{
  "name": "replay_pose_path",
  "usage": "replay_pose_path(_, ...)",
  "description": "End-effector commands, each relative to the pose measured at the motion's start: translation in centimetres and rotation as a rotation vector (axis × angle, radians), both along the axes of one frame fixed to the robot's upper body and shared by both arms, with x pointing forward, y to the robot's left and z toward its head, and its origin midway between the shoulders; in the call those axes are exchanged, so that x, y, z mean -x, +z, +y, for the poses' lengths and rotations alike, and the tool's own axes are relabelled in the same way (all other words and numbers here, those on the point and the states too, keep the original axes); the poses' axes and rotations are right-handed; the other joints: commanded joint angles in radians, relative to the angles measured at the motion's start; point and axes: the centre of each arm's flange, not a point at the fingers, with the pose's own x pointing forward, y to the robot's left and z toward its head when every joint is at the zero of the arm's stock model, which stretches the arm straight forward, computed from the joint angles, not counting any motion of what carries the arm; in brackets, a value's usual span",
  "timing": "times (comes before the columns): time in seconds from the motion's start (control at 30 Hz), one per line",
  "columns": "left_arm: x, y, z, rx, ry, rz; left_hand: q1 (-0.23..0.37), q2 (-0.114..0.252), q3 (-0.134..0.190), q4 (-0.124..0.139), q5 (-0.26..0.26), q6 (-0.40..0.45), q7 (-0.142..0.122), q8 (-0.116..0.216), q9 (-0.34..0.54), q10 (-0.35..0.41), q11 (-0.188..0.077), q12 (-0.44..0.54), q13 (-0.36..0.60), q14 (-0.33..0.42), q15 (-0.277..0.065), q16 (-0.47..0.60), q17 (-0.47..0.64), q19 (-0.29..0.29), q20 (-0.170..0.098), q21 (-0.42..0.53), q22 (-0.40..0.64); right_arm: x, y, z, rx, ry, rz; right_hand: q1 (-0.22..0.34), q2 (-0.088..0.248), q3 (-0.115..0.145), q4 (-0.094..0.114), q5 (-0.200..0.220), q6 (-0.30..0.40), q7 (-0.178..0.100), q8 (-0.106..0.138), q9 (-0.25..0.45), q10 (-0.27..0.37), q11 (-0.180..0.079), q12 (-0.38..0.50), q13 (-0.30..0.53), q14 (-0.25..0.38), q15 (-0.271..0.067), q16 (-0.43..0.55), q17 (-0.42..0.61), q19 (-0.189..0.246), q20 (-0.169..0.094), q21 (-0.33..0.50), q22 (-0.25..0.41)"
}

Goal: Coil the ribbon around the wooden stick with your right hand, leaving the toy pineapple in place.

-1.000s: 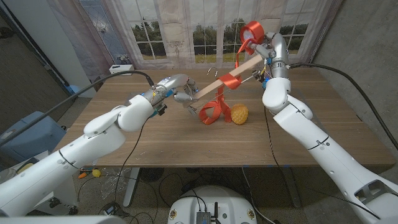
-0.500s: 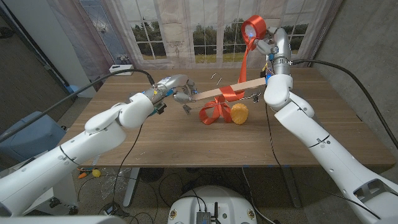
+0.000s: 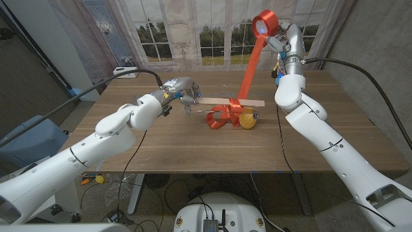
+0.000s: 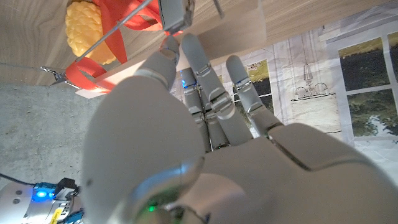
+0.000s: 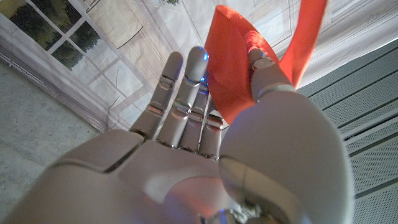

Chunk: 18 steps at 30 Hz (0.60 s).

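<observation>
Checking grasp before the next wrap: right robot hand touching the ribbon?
Touching. The right wrist view shows the right robot hand pinching the red ribbon between thumb and fingers; the head view shows the ribbon running taut down to the wooden stick.

The ribbon (image 3: 248, 74) is a bright orange-red, plain and without pattern, and the roll of it glows pale blue-white at its hollow centre. The wooden stick (image 3: 228, 102) is a pale, light tan, while the toy pineapple (image 3: 248, 120) is yellow-orange with a bumpy, gridded skin. The table (image 3: 193, 145) is a mid-brown wood with darker grain streaks, both arms are glossy white with black cables, and the left hand (image 3: 183, 95) and right hand (image 3: 278, 44) are silver-grey.
</observation>
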Motion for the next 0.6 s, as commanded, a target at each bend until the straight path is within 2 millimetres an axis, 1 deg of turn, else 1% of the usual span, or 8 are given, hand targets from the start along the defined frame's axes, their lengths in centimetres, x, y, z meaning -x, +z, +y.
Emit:
replay_pose_path(0.03, -0.8, 0.9, -0.4, 0.003, 0.072, -0.030, 0.122, 0.125, 0.017, 0.010, 0.006, 0.044, -0.031, 0.008, 0.075, 0.077, -0.064, -0.002, 0.003, 0.009, 0.000, 0.007, 0.006, -0.002, -0.036, 0.009, 0.002, 1.2, -0.2, 1.0, 0.041, 0.057, -0.088, 0.054, 0.067, 0.048, 0.037, 0.003, 0.240, 0.006, 0.004, 0.013, 0.184, -0.036, 0.010, 0.004, -0.049, -0.057, 0.000, 0.004, -0.005, 0.003, 0.009, 0.003)
replay_pose_path(0.17, -0.9, 1.2, -0.7, 0.010, 0.092, -0.060, 0.123, 0.125, 0.018, 0.010, 0.007, 0.046, -0.033, 0.007, 0.075, 0.078, -0.065, -0.004, 0.004, 0.009, 0.000, 0.006, 0.007, -0.004, -0.037, 0.011, 0.001, 2.1, -0.8, 1.2, 0.045, 0.085, -0.131, 0.053, 0.066, 0.051, 0.036, 0.003, 0.239, 0.005, 0.005, 0.015, 0.188, -0.038, 0.010, 0.003, -0.046, -0.057, -0.001, 0.002, -0.006, 0.003, 0.010, 0.003)
replay_pose_path(0.33, -1.3, 1.7, -0.7, 0.031, 0.113, -0.089, 0.123, 0.125, 0.018, 0.010, 0.007, 0.048, -0.032, 0.006, 0.074, 0.081, -0.065, -0.006, 0.002, 0.011, 0.000, 0.007, 0.010, -0.004, -0.038, 0.014, 0.002, 3.4, -1.8, 1.0, 0.039, 0.104, -0.172, 0.053, 0.063, 0.056, 0.035, 0.005, 0.240, 0.006, 0.006, 0.017, 0.188, -0.037, 0.012, 0.006, -0.043, -0.058, -0.002, 0.005, -0.005, 0.002, 0.014, 0.002)
replay_pose_path(0.37, -1.4, 1.8, -0.7, 0.039, 0.114, -0.096, 0.123, 0.124, 0.018, 0.010, 0.008, 0.047, -0.032, 0.006, 0.075, 0.083, -0.063, -0.006, 0.002, 0.009, 0.000, 0.005, 0.008, -0.004, -0.038, 0.015, 0.002, 3.6, -2.1, 0.9, 0.036, 0.106, -0.178, 0.052, 0.063, 0.057, 0.035, 0.005, 0.241, 0.005, 0.007, 0.017, 0.188, -0.037, 0.012, 0.007, -0.043, -0.058, -0.003, 0.004, -0.005, 0.003, 0.015, 0.002)
replay_pose_path(0.6, -2.1, 2.4, -0.6, 0.110, 0.133, -0.174, 0.124, 0.124, 0.019, 0.010, 0.009, 0.053, -0.038, 0.006, 0.074, 0.087, -0.071, -0.009, 0.002, 0.012, 0.000, 0.001, 0.008, -0.004, -0.039, 0.019, 0.001, 4.8, -4.8, 0.1, -0.009, 0.118, -0.206, 0.051, 0.058, 0.063, 0.034, 0.007, 0.242, 0.004, 0.008, 0.018, 0.193, -0.038, 0.012, 0.005, -0.039, -0.059, -0.005, 0.007, -0.005, 0.002, 0.019, 0.002)
